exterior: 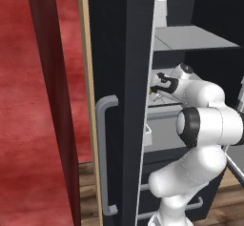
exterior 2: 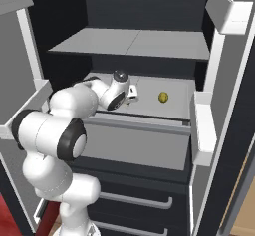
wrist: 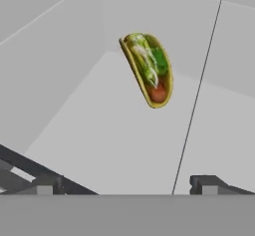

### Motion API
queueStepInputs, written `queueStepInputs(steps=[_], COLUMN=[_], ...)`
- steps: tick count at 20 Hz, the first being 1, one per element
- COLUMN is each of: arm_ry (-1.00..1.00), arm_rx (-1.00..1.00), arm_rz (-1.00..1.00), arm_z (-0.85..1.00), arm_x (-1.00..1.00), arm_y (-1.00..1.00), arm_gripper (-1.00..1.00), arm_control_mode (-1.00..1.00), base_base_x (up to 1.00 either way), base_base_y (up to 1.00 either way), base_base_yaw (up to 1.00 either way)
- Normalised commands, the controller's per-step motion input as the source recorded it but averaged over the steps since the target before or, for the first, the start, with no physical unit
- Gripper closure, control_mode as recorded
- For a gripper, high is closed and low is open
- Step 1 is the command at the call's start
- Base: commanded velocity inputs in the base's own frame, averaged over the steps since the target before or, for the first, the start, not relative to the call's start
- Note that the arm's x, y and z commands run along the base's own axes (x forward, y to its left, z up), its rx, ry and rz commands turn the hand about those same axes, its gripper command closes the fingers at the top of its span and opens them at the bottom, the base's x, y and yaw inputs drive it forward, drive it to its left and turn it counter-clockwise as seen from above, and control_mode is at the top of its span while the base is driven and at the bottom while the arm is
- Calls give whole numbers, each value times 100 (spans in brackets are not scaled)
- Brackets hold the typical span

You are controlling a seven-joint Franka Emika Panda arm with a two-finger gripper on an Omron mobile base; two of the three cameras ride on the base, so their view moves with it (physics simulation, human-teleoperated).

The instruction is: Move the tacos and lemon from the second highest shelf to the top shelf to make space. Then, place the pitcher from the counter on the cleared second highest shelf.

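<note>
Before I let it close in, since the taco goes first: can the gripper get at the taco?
Probably yes: the gripper is open and aimed at the taco, with bare second highest shelf between them.

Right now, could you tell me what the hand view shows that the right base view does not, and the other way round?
Hand view alone: the taco's filling, ahead of the open jaws, with nothing between them.

Right base view alone: the top shelf above it, bare where visible; the white arm reaching in from the lower left.

Both: the taco and the light-grey floor of the second highest shelf.
</note>
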Motion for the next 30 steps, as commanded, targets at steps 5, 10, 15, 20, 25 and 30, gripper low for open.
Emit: queueStepInputs(steps=[5,10,15,20,25,30], arm_ry=[0,0,0,0,0,0], arm_rx=[0,1,4,3,1,0], arm_rz=[3,4,2,0,0,0], arm_z=[-8,-10,-11,-14,-19,-14], arm_x=[37,35,39,35,31,40], arm_y=[-6,-6,-1,0,0,0], arm_gripper=[-100,-100,-100,-100,-100,-100], arm_control_mode=[-100,-100,-100,-100,-100,-100], base_base_x=[0,0,0,0,0,0], base_base_y=[0,0,0,0,0,0], base_base_yaw=[0,0,0,0,0,0])
